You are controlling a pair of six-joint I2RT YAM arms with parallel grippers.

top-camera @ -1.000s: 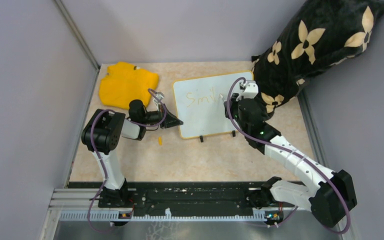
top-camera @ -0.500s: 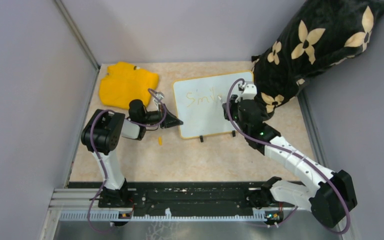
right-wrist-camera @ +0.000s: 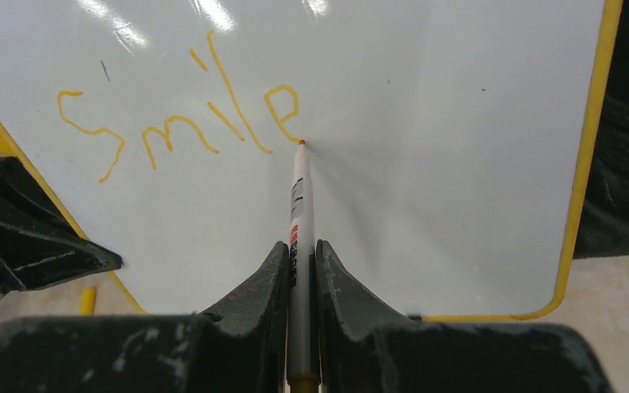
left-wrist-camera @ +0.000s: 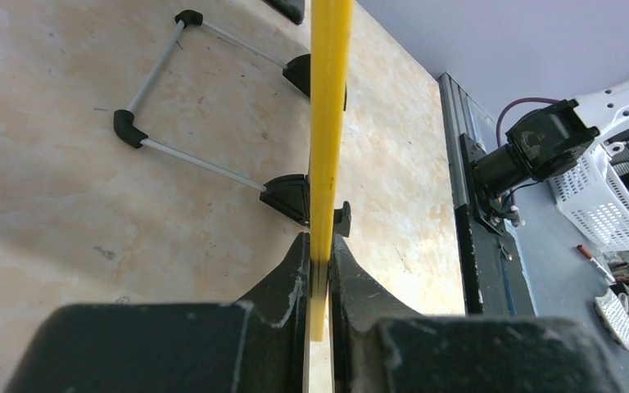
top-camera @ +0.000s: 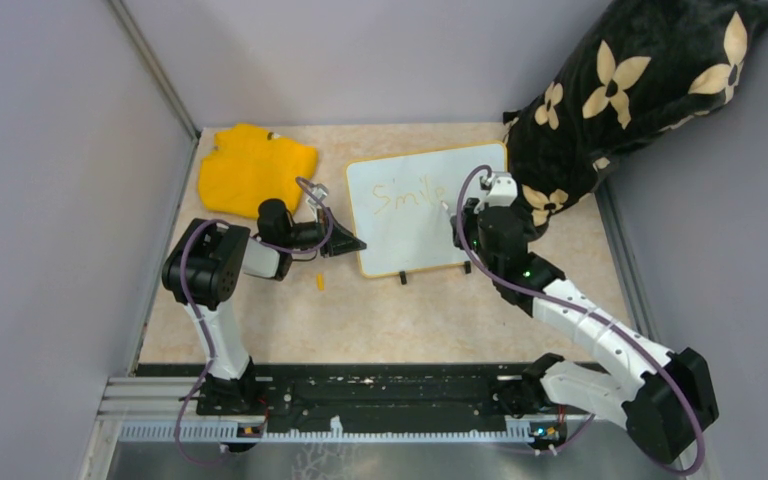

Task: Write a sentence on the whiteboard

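Observation:
The whiteboard (top-camera: 415,225), white with a thin yellow rim, stands tilted on two black clip feet mid-table; it fills the right wrist view (right-wrist-camera: 426,164). The orange word "Smile" (right-wrist-camera: 180,123) is written on it, also seen from above (top-camera: 407,194); no second line shows. My right gripper (right-wrist-camera: 301,250) is shut on a slim grey marker (right-wrist-camera: 299,205) whose orange tip touches the board at the end of the "e". My left gripper (left-wrist-camera: 319,246) is shut on the board's yellow left rim (left-wrist-camera: 328,123); from above it is at the board's lower left edge (top-camera: 352,244).
A yellow cloth (top-camera: 255,165) lies at the back left. A black pillow with cream flowers (top-camera: 620,90) leans at the back right, close behind my right wrist. A small orange cap (top-camera: 320,282) lies on the table near the board's lower left corner. Grey walls enclose the table.
The right gripper has shifted slightly down the board and the letter "e" has been added, turning "Smil" into "Smile". The left arm has not moved.

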